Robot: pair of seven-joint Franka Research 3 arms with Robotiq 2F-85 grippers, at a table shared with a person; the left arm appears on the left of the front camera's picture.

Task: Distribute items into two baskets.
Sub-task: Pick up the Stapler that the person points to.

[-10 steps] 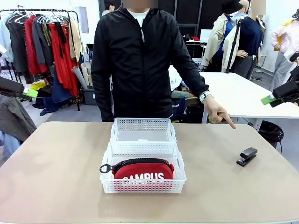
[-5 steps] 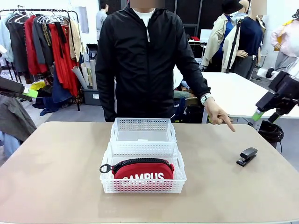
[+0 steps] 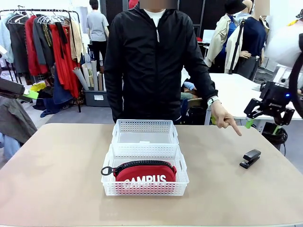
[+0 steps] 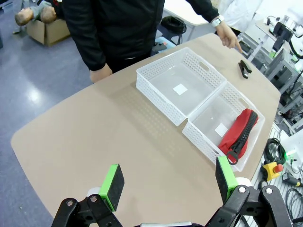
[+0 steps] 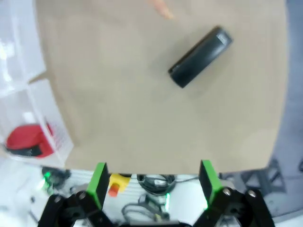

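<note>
Evidently the stapler [image 3: 250,158] is next: it lies on the table [image 3: 61,170], well right of both baskets. The person's hand [image 3: 226,121] points at it, and the right gripper [image 3: 262,126] hovers above, jaws wide and empty. The red CAMPUS pouch [image 3: 144,174] lies in the near basket [image 3: 182,172], while the far basket [image 3: 144,126] is empty. The left gripper [image 4: 169,182] is likewise wide and holds nothing.

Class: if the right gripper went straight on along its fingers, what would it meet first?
Probably bare tabletop: in its wrist view the right gripper, jaws open, aims at table beside the black stapler, not at it. Depth is unclear.
</note>
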